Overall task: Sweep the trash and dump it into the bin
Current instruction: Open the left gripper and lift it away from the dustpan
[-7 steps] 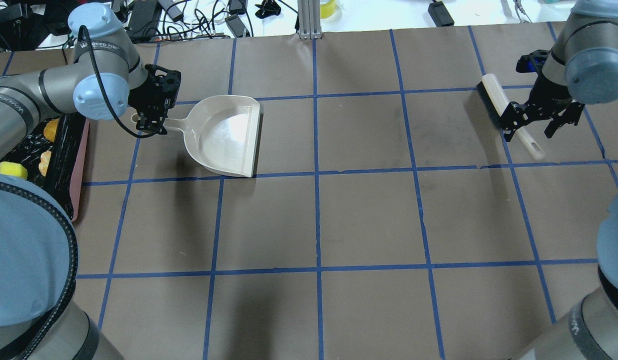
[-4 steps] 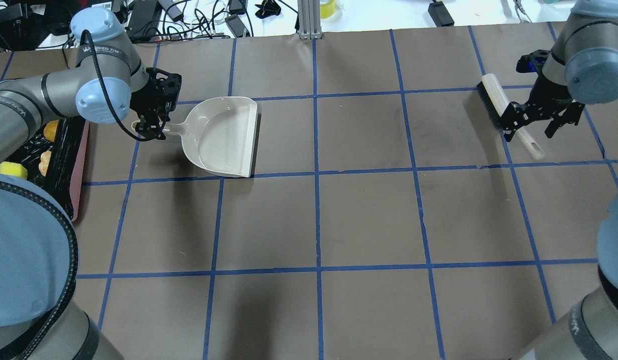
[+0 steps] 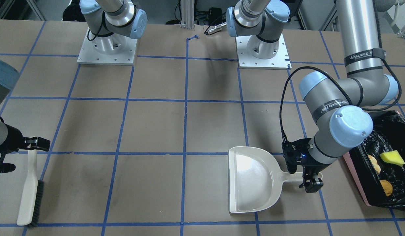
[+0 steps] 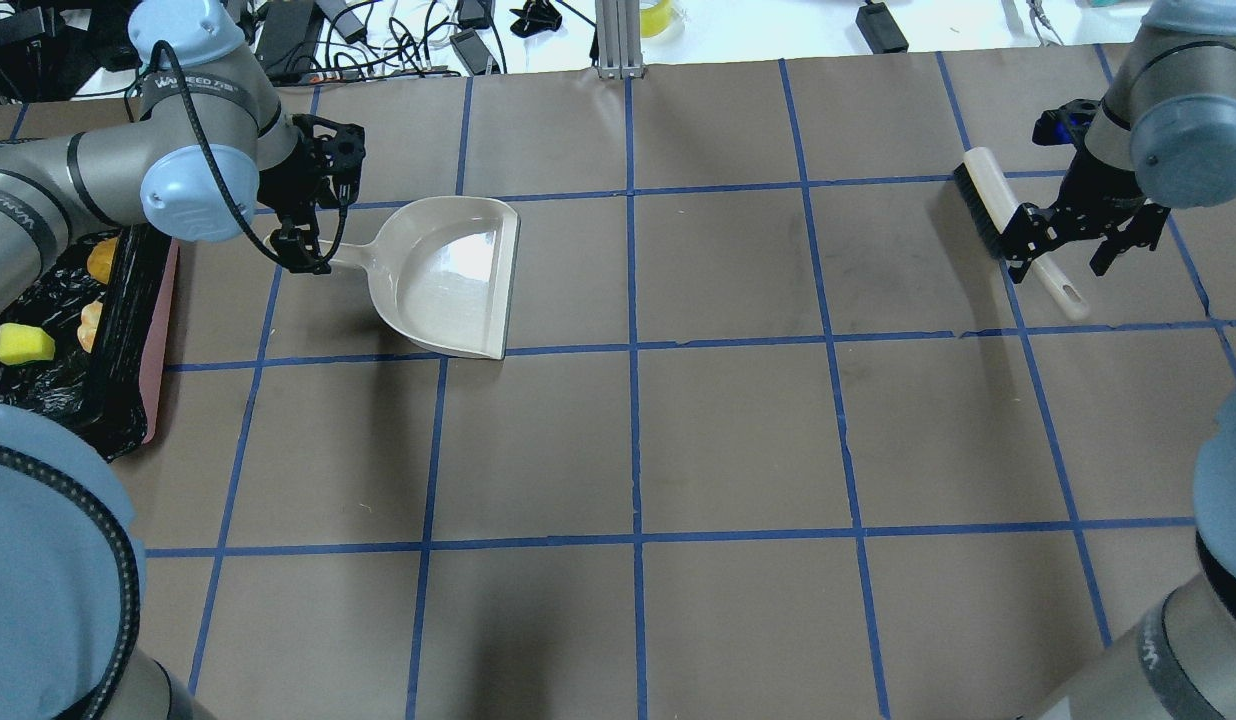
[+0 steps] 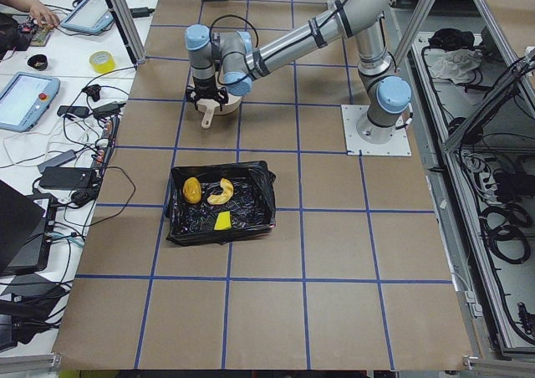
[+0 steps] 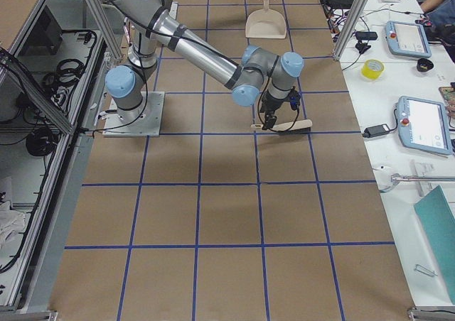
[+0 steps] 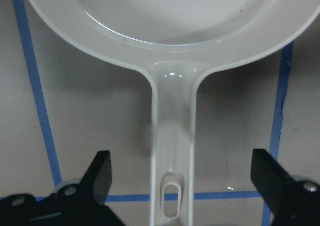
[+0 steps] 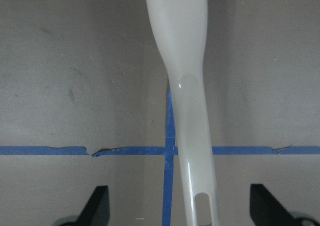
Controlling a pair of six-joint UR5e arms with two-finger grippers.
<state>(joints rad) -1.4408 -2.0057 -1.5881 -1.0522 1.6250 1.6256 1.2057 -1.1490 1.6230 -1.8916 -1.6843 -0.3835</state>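
1. Overhead exterior view: left gripper (image 4: 300,250) sits low over the handle end of the cream dustpan (image 4: 448,275). The dustpan lies flat on the brown desk (image 4: 738,440), its mouth turned toward the desk's middle.
2. Left wrist view: fingers (image 7: 97,173) spread wide, one on each side of the dustpan handle, neither touching it.
3. Right gripper (image 4: 1058,262) hangs over the handle of the brush (image 4: 983,190), which lies on the desk at the far right.
4. Right wrist view: fingers (image 8: 97,203) spread apart, with the brush handle between them and clear of both.
5. Bin (image 4: 163,330), pink with a black liner, stands at the desk's left edge, near the dustpan handle.
6. Trash is all inside the bin: yellow sponge wedge (image 4: 23,343), orange lump (image 5: 191,189), pale curved slice (image 5: 222,191).
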